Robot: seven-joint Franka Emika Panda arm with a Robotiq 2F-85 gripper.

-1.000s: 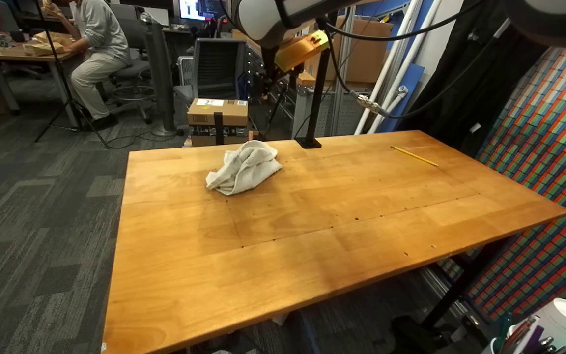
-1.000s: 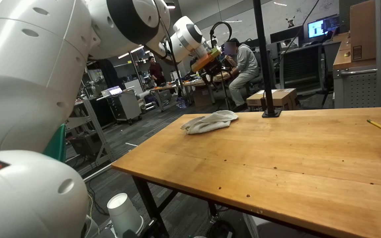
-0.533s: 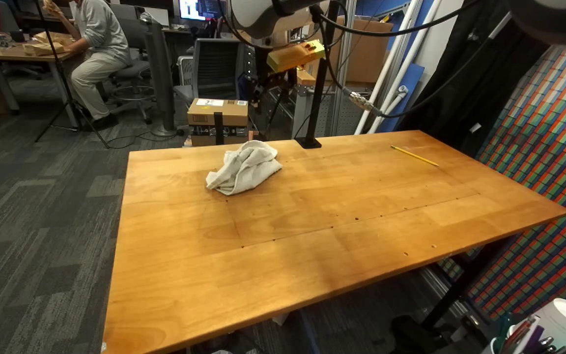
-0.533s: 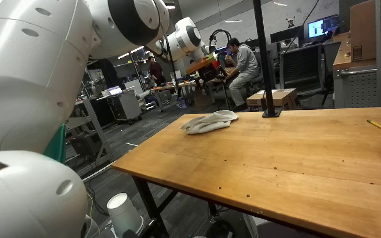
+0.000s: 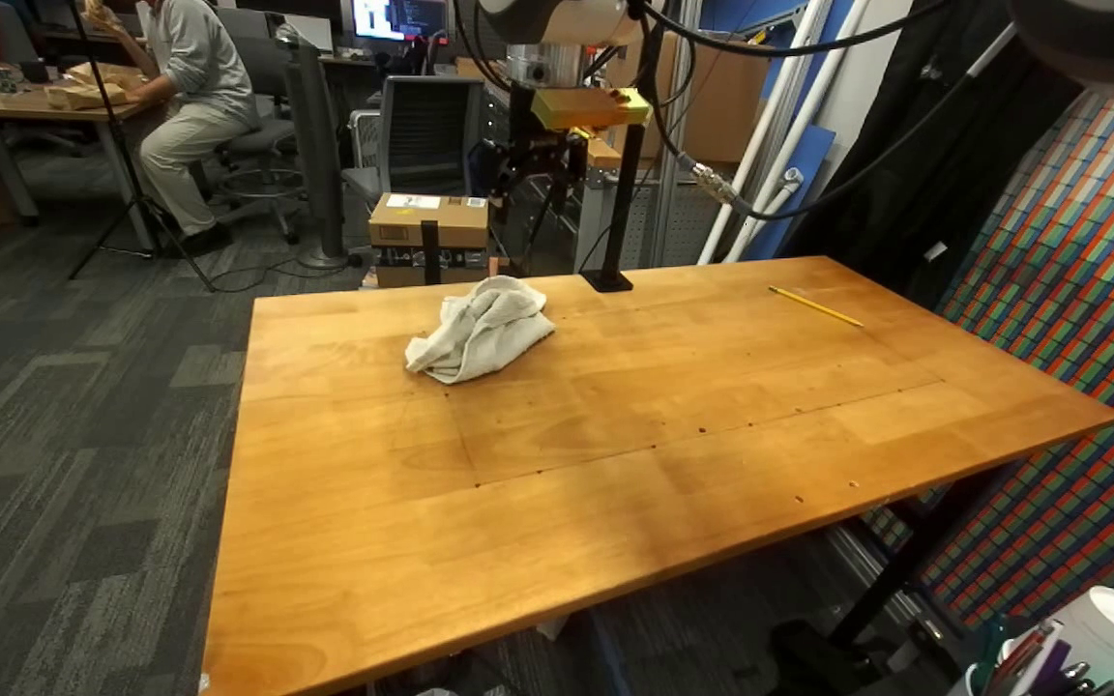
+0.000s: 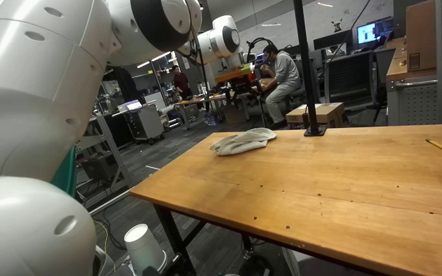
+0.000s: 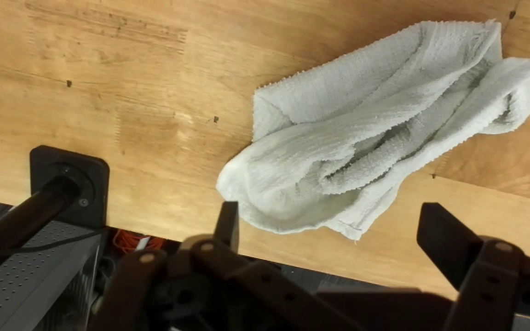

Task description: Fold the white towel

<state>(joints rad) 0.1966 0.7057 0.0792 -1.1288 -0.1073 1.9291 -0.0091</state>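
Tool (image 7: 328,220) up high, jaws spread wide, well apart from the white towel (image 7: 361,133). It lies in a crumpled heap on the wooden surface (image 7: 164,105), near the edge where the black post (image 7: 39,209) is mounted. In an exterior view, yellow pencil (image 5: 815,306) well off past the post, cardboard box (image 5: 429,232) beyond that edge, seated person (image 5: 201,77) in grey further back

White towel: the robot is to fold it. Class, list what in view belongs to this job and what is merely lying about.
For the job:
white towel, crumpled on the wooden tabletop
the jaws, open and holding nothing

Just lying about:
yellow pencil, also on the tabletop
cardboard box and black office chair, both beyond its edge
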